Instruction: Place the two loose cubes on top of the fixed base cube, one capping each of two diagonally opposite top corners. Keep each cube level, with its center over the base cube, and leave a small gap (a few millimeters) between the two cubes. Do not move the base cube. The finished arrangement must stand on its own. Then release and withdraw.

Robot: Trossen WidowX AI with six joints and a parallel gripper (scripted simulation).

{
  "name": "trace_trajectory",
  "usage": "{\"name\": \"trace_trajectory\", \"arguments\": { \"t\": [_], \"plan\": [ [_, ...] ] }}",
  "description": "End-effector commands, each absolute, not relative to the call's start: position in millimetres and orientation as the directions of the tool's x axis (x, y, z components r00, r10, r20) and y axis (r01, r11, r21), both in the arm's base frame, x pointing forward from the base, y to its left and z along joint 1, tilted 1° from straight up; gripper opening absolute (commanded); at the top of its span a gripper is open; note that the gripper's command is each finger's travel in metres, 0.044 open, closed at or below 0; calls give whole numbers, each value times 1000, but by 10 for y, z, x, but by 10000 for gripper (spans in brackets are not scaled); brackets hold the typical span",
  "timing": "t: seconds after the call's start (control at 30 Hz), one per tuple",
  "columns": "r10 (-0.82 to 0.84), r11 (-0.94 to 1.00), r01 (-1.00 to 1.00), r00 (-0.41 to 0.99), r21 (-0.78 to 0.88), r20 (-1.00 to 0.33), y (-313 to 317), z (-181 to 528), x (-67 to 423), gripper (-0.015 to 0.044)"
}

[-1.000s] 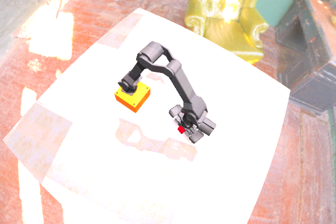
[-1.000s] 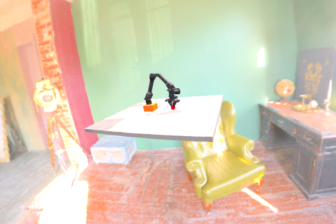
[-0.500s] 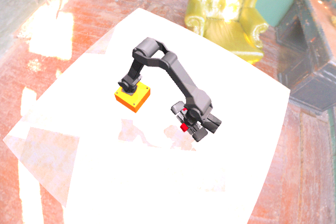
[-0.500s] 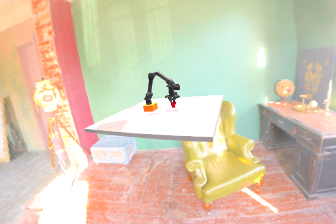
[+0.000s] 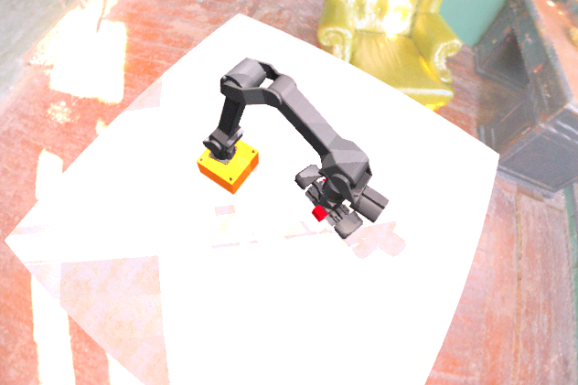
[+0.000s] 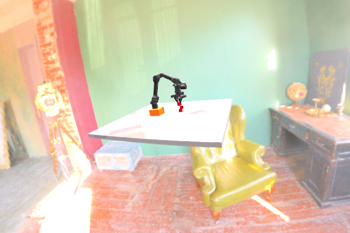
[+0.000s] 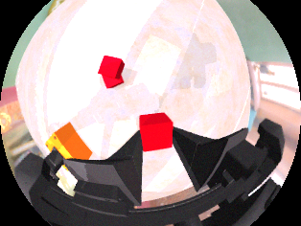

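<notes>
My gripper is shut on a small red cube and holds it a little above the white table. A second red cube rests on the table just beyond the fingers. In the top view only a red sliver of it shows behind the wrist. In the wrist view I see a third red cube, set partly over the second.
The arm stands on an orange mount block near the table's middle. A yellow armchair stands beside the table's far edge. A dark desk is off to the right.
</notes>
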State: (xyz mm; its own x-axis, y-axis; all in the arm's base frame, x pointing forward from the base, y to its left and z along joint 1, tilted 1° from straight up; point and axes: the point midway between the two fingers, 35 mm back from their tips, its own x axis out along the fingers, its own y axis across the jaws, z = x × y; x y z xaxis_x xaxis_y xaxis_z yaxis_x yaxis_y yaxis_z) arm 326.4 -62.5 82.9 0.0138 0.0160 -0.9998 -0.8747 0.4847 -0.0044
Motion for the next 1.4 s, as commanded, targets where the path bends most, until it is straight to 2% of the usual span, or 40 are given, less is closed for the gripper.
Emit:
{"name": "trace_trajectory", "arguments": {
  "t": [0.0,1.0,1.37],
  "plan": [
    [12,481,-876,28,-18,-1000,-630,921,3269,105],
    [20,841,-541,25,4,-999,205,820,2914,105],
    [12,865,-501,21,0,-1000,297,728,2858,105]
  ]
}}
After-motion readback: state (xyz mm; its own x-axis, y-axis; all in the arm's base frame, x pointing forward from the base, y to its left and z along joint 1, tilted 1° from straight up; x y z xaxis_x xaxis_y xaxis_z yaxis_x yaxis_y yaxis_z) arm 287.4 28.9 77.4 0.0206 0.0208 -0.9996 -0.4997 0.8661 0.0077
